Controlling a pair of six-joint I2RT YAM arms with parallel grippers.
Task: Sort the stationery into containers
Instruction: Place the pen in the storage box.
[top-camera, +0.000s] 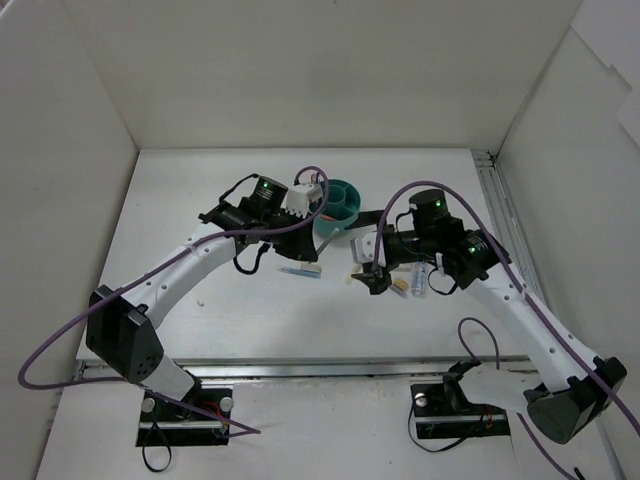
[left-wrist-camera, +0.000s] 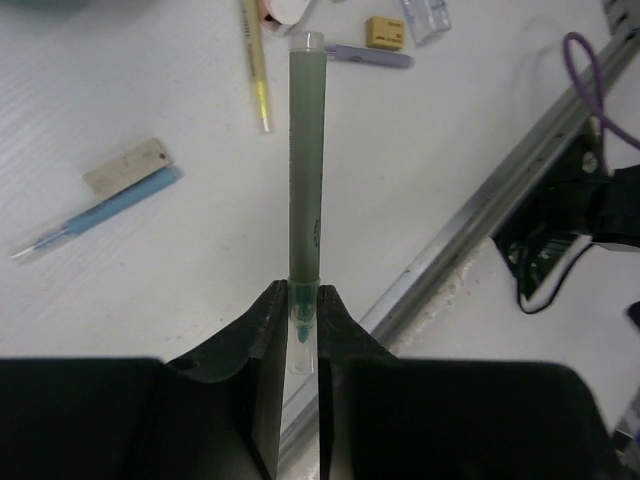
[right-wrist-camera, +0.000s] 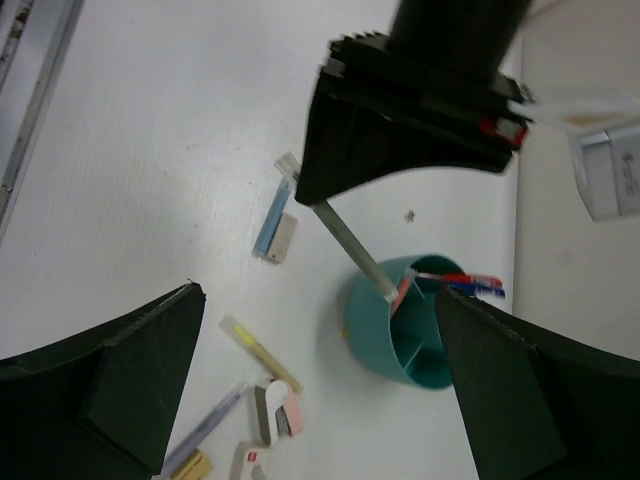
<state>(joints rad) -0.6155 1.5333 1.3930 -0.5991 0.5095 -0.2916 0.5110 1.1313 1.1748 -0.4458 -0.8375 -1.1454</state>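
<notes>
My left gripper (left-wrist-camera: 303, 300) is shut on the end of a green pen (left-wrist-camera: 305, 150), which points straight out from the jaws. From the right wrist view, the green pen (right-wrist-camera: 352, 242) slants down from the left gripper (right-wrist-camera: 415, 110), and its tip is at the rim of the teal organizer (right-wrist-camera: 375, 325). Red and blue pens (right-wrist-camera: 462, 284) lie in the organizer. My right gripper (right-wrist-camera: 320, 390) hangs open above the table with nothing between its fingers. From above, the left gripper (top-camera: 305, 203) is beside the organizer (top-camera: 343, 203) and the right gripper (top-camera: 373, 277) is to its right.
Loose on the table are a blue pen (left-wrist-camera: 105, 213) beside a beige eraser (left-wrist-camera: 125, 165), a yellow pen (left-wrist-camera: 257, 75), a purple pen (left-wrist-camera: 368, 57) and a yellowish eraser (left-wrist-camera: 385, 32). A pink-and-white item (right-wrist-camera: 277, 410) lies near the yellow pen (right-wrist-camera: 258, 352). A metal rail (left-wrist-camera: 470, 225) runs along the table's near edge.
</notes>
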